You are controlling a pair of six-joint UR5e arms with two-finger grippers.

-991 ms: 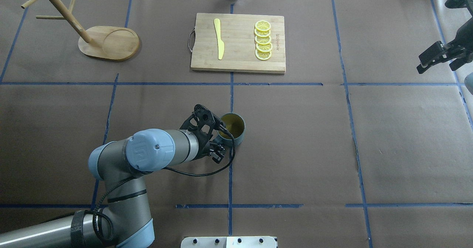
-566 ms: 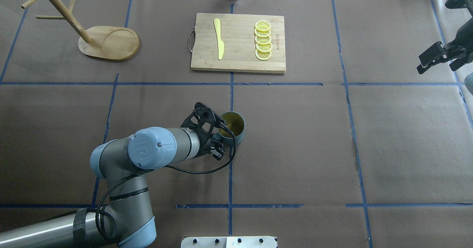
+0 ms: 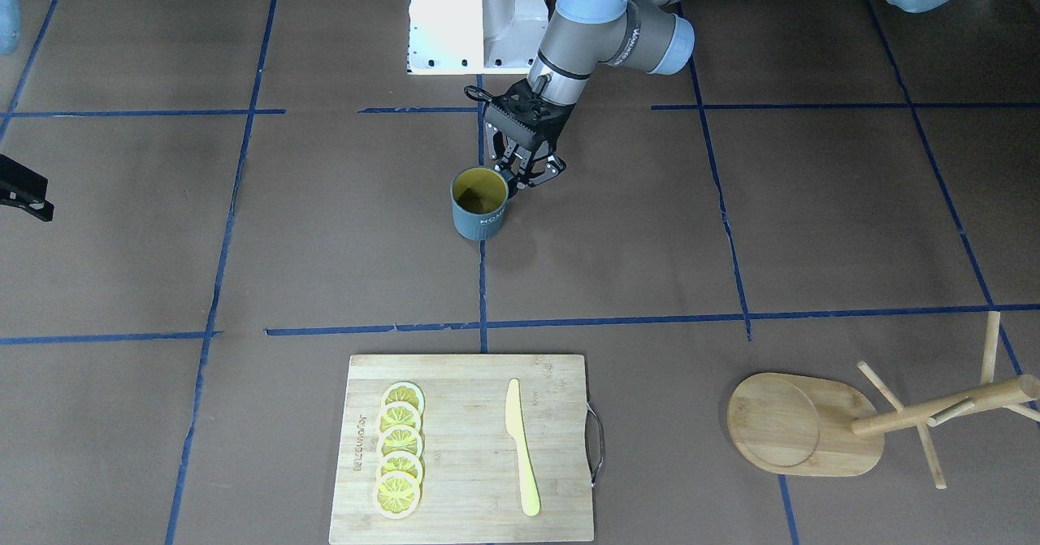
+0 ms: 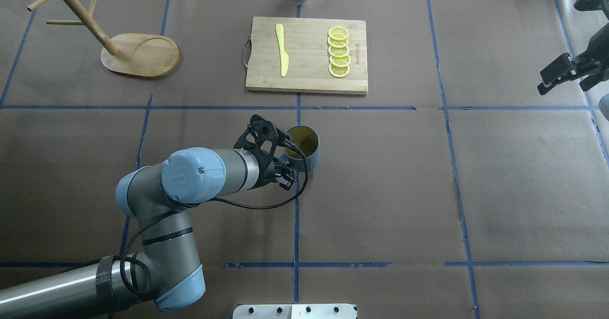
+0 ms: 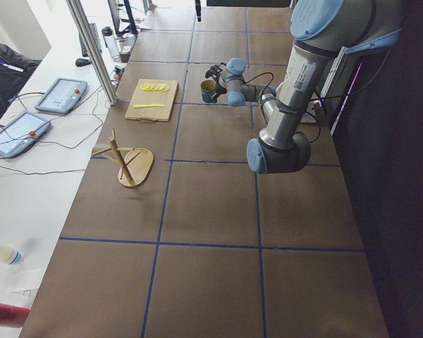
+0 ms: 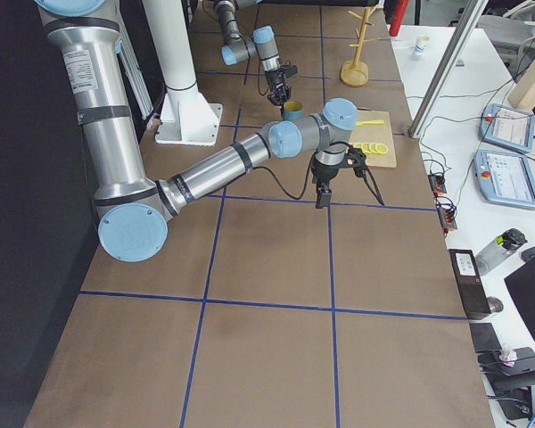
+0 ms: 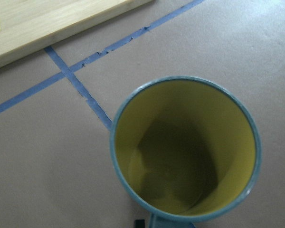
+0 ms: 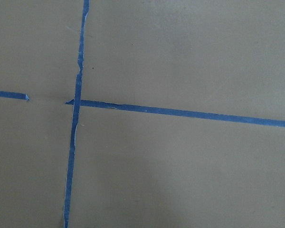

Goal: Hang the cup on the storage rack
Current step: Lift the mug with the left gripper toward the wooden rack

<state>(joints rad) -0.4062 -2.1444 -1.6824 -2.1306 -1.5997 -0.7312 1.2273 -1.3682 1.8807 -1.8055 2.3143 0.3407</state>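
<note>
The dark blue-grey cup (image 4: 309, 161) with a mustard-yellow inside stands upright near the table's middle. It also shows in the front view (image 3: 479, 208) and fills the left wrist view (image 7: 185, 147). My left gripper (image 4: 287, 162) is shut on the cup's handle side, on the side towards the robot (image 3: 526, 178). Whether the cup touches the table I cannot tell. The bamboo storage rack (image 4: 140, 55) stands at the far left, its pegs bare (image 3: 800, 435). My right gripper (image 4: 540, 82) hangs open and empty at the far right edge.
A wooden cutting board (image 4: 307, 72) with a yellow knife (image 4: 281, 48) and a row of lemon slices (image 4: 338, 53) lies beyond the cup at the back centre. Blue tape lines cross the brown table cover (image 4: 428, 190).
My left gripper has moved forward, away from the robot and slightly right, and the cup has moved with it towards the cutting board. The right arm has stayed put.
</note>
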